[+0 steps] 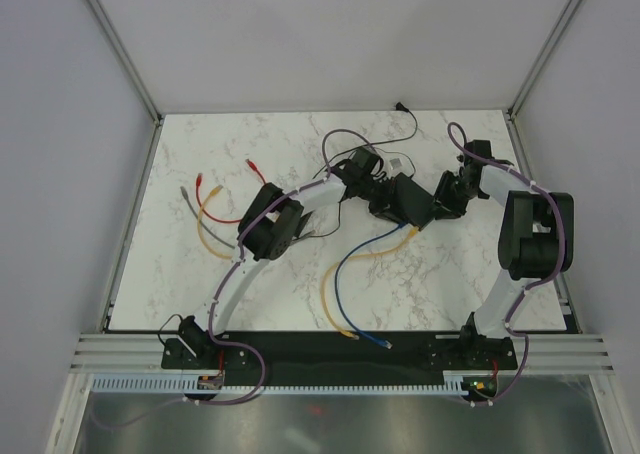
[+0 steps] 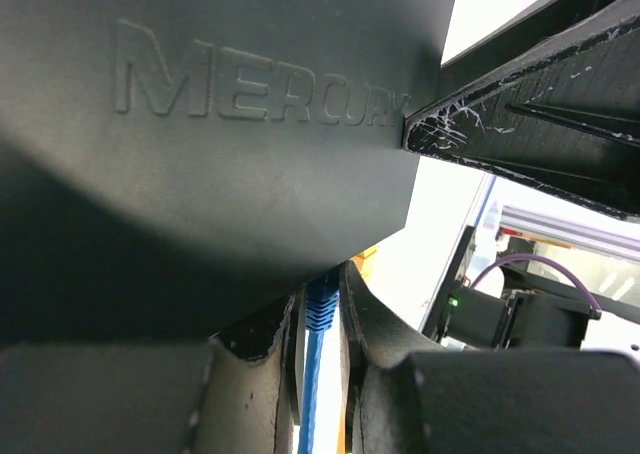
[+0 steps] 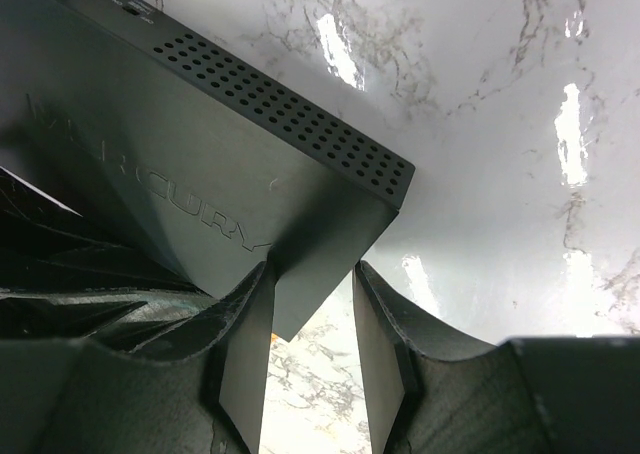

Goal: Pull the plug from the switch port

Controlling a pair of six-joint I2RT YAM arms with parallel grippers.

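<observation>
The switch [image 1: 408, 199] is a flat black box resting on the marble table [image 1: 260, 154] between my two grippers. In the left wrist view its embossed face [image 2: 220, 154] fills the upper left. A blue plug [image 2: 322, 312] sits in a port on its lower edge, and my left gripper [image 2: 321, 292] is shut on that plug. The plug's blue cable [image 1: 345, 264] runs down towards the near edge. My right gripper [image 3: 312, 272] is part open at a corner of the switch [image 3: 200, 174]. From above, the left gripper [image 1: 375, 189] and right gripper [image 1: 440, 206] flank the box.
A yellow cable [image 1: 385, 246] leaves the switch beside the blue one. Loose red [image 1: 215, 212], grey [image 1: 190, 199] and yellow [image 1: 210, 242] cables lie at the left. A small black brick [image 1: 362, 162] with a thin cord sits behind the switch. Walls enclose the table.
</observation>
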